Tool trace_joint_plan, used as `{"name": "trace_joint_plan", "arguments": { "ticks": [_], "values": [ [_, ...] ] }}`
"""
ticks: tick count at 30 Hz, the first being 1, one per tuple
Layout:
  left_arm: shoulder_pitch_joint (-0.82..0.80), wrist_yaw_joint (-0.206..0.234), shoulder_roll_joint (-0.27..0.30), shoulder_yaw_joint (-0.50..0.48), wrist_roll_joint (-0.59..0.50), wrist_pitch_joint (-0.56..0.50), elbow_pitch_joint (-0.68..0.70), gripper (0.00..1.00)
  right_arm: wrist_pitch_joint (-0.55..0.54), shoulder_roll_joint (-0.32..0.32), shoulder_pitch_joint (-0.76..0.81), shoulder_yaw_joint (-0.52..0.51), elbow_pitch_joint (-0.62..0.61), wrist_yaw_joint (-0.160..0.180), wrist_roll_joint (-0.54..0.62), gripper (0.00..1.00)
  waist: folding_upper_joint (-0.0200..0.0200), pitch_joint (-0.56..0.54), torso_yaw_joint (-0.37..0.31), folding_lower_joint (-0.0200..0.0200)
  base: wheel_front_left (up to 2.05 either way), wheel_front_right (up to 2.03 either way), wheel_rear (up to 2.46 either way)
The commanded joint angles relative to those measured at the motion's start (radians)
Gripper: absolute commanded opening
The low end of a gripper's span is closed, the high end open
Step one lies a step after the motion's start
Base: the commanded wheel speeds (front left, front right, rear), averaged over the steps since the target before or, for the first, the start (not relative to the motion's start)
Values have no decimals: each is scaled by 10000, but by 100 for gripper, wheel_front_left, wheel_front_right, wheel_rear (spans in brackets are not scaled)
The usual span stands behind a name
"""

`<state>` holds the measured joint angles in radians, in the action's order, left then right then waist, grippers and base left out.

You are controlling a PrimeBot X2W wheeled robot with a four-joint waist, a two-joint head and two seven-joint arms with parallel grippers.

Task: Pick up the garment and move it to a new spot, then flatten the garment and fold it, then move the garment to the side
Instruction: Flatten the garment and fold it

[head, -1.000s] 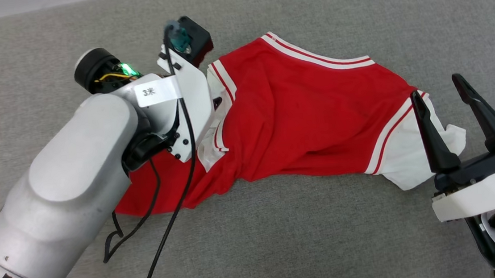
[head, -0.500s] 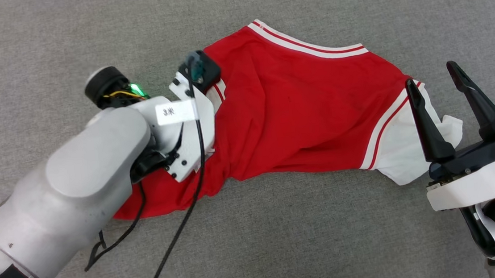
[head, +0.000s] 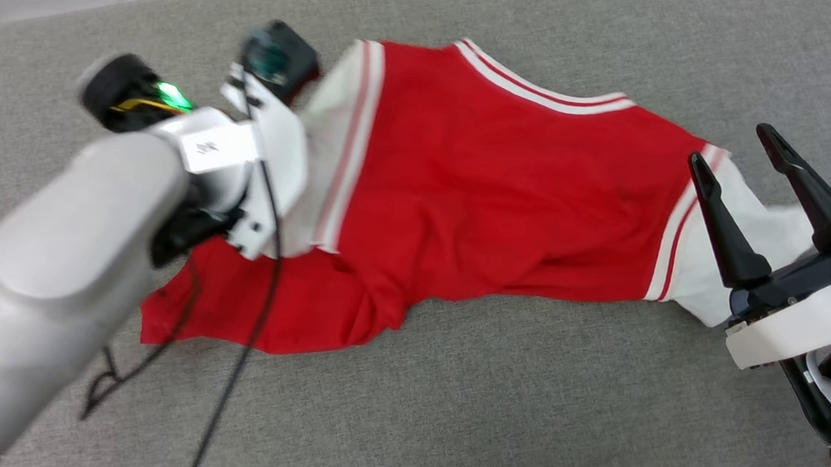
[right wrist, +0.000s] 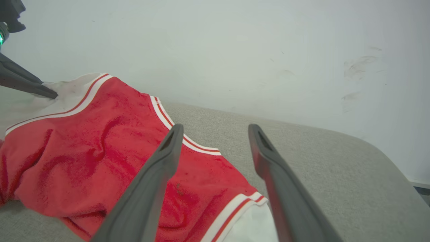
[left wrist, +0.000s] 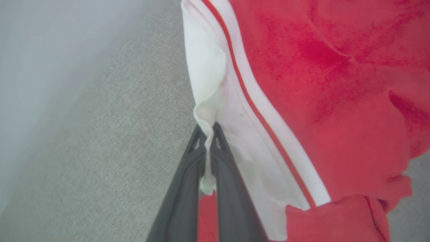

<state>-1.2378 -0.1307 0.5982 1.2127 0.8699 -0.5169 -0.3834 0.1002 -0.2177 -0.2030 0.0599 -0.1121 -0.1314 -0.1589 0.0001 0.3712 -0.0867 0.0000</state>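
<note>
Grey woven surface [head: 476, 409] under red garment [head: 473, 206], pale wall [right wrist: 235, 50] behind, left hand [left wrist: 205, 127] clamped on its sleeve [left wrist: 208, 77], right hand [head: 729, 143] apart

I see a grey woven surface [head: 476, 409], perhaps a padded top, with the garment [head: 473, 206] lying mostly crumpled on it; beyond the garment it meets a pale wall [right wrist: 235, 50].

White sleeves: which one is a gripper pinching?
The sleeve on the robot's left, clamped by the shut left gripper. The other sleeve lies loose by the open right gripper.
</note>
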Motion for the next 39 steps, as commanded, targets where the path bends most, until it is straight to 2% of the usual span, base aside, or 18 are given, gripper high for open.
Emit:
{"name": "trace_joint_plan", "arguments": {
  "ticks": [1, 4, 10, 17, 23, 24, 25, 26, 27, 30, 35, 39],
  "values": [
    [-239, 33, 290, -91, -51, -52, -42, 0, -23, -57, 62, 29, -51, 15, -97, 100, -1, -18, 65, 0, 0, 0, 0],
    [-406, 80, 759, -96, -231, -168, -276, 0, -33, -77, 23, 93, -83, 15, -138, 100, -1, 100, 49, 0, 0, 0, 0],
    [-351, 239, 1207, -137, -275, -153, -1169, 0, 7, -94, -220, 223, -38, 15, -166, 100, -1, 433, -190, 0, 0, 0, 0],
    [29, 450, 1348, -50, -574, 550, -2712, 0, 101, -111, -407, 147, 69, 15, -139, 100, -1, 824, -497, 0, 0, 0, 0],
    [647, 372, 1018, -76, -251, 1120, -3857, 0, 82, -130, -420, 93, 100, 15, -92, 100, -1, 798, -480, 0, 0, 0, 0],
    [711, 359, 930, -79, -253, 1295, -3971, 5, 63, -136, -418, 91, 93, 15, -80, 100, -1, 767, -442, 0, 0, 0, 0],
    [724, 345, 881, -32, -361, 1498, -4065, 93, 41, -148, -410, 85, 91, 15, -85, 100, -1, 721, -397, 0, 0, 0, 0],
    [713, 376, 807, -57, -390, 1780, -4168, 93, 13, -172, -397, 68, 79, 15, -86, 100, -1, 671, -343, 0, 0, 0, 0],
    [704, 414, 708, -136, -373, 2077, -4242, 100, -1, -194, -384, 43, 67, 15, -87, 100, -1, 612, -283, 0, 0, 0, 0],
    [564, 548, 494, -280, -551, 3020, -4356, 100, -80, -252, -299, -42, 42, 15, -116, 100, -1, 366, -95, 0, 0, 0, 0],
    [531, 1179, 364, -773, -652, 5040, -4135, 100, -192, -326, -97, -382, 13, 15, -220, 100, -1, -132, 266, 0, 0, 0, 0],
    [915, 1544, 503, -904, -721, 5927, -3745, 100, -305, -332, 113, -691, -114, 15, -271, 100, -1, -466, 560, 0, 0, 0, 0]
  ]
}}
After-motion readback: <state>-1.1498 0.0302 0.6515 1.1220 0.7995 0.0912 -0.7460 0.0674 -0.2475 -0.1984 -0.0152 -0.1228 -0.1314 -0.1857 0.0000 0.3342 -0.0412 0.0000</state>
